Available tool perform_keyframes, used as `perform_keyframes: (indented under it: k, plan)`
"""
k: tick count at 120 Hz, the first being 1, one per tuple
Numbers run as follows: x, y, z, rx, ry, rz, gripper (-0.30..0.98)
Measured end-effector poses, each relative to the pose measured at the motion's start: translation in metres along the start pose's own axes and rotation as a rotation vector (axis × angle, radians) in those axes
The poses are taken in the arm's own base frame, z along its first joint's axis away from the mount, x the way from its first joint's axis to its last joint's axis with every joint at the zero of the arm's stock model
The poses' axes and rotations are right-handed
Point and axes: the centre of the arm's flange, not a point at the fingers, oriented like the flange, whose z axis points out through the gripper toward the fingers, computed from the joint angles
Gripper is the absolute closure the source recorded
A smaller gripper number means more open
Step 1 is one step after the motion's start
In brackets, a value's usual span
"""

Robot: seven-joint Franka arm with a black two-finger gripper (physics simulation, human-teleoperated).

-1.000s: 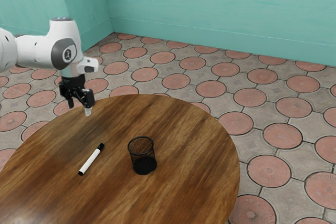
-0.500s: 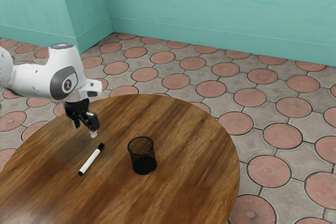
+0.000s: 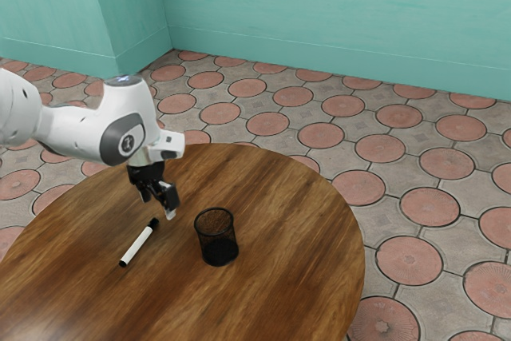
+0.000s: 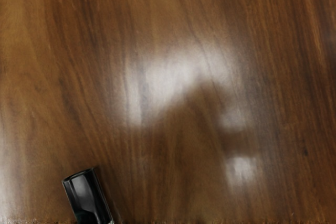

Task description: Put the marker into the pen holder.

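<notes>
Nearest to me, the marker lies flat on the wooden table, its axis running from seven o'clock to one o'clock, black cap at the one o'clock end. Caution: being round, it may roll toward ten or four o'clock if a finger nudges its side.

The mesh pen holder stands upright, apart from the marker, at its three o'clock. Caution: a low carry could strike the rim and tip the holder; a marker left level would likely bridge the mouth.

Farther off, the gripper is near the cap, at ten o'clock from the holder. Its fingers stand apart, with nothing clamped between them. Caution: descent here risks pressing a fingertip onto the cap or gripping only that end, letting the barrel swing. Centre over the barrel and align the fingers across it before closing.
</notes>
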Motion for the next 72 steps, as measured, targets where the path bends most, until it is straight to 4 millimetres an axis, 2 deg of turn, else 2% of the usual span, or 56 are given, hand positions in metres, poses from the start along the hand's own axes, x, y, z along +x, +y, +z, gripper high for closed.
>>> perform_keyframes:
  k: [26, 39, 72]
  plan:
    - [-0.019, -0.017, 0.029, -0.009, -0.066, -0.045, 0.02]
    - [-0.024, -0.019, 0.044, -0.012, -0.090, -0.050, 0.02]
    - [-0.024, -0.026, 0.058, -0.006, -0.079, -0.069, 0.02]
